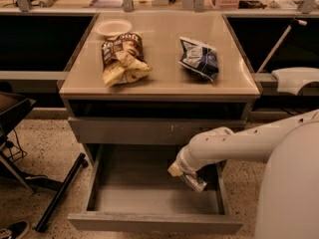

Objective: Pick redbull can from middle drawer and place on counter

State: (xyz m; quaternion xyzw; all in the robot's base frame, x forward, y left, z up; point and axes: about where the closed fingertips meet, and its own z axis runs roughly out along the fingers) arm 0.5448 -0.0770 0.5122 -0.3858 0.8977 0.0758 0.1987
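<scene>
The middle drawer [149,223] is pulled open below the cabinet and its grey floor shows. My gripper [182,174] reaches down into its right half at the end of the white arm. It is shut on the redbull can [195,182], a small silver can held tilted just above the drawer floor. The tan counter [164,76] lies above, on top of the cabinet.
On the counter lie a brown snack bag [122,56], a dark-blue snack bag [199,59] and a white bowl [113,27]. A grey drawer front with pale scratches [159,131] sits above the open drawer. A black stand leg [60,193] lies on the floor at left.
</scene>
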